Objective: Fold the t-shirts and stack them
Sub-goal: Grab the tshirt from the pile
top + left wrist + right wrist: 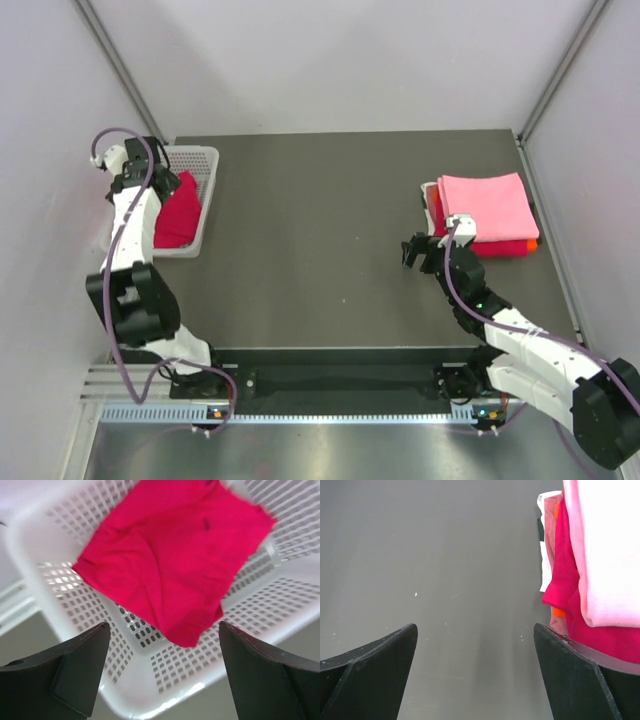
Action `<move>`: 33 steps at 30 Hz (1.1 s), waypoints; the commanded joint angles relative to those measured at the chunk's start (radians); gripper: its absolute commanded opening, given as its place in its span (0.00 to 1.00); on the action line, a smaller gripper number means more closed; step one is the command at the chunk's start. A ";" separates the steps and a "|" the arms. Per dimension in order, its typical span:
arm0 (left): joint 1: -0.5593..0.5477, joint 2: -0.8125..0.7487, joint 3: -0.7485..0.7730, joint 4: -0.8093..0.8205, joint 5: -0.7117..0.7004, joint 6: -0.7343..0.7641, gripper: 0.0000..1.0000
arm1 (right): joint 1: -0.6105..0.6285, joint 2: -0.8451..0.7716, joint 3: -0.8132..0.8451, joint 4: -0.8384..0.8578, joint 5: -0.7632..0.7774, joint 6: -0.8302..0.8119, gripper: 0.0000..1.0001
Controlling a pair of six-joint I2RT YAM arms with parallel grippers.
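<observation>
done: folded shirts in pink-topped stack [483, 215], table [320, 250] right side | left to do: crimson shirt [170, 565] crumpled in basket [165, 667], likely the last | left gripper [162, 626]: jaws wide, empty, above it | right gripper [475, 627]: jaws wide, empty, beside stack

Open table [310, 250] lies between basket [192, 152] and apparently low t-shirt stack [485, 205].

One table [320, 290]. One basket [200, 162], one crimson shirt [170, 565] in it. One stack [487, 218]: one pink shirt [483, 200] on top, one red layer [500, 247], orange edge [558, 612] and white edge [544, 575] below; the full count cannot be told. Two arms: left arm [133, 295], right arm [520, 345]. Two grippers: left gripper [160, 672], right gripper [475, 675].
</observation>
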 commanded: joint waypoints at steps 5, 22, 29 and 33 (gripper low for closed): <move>0.055 0.345 0.176 -0.084 0.099 -0.093 0.92 | -0.001 0.014 0.008 0.061 -0.026 0.007 1.00; 0.157 0.497 0.055 0.060 0.303 -0.185 0.00 | -0.004 0.005 0.005 0.062 -0.032 0.004 0.99; 0.140 0.233 0.012 0.115 0.287 -0.250 0.00 | -0.005 0.007 0.005 0.059 -0.034 0.005 1.00; 0.120 0.060 0.018 0.123 0.319 -0.250 0.00 | -0.005 0.005 0.004 0.059 -0.032 0.004 1.00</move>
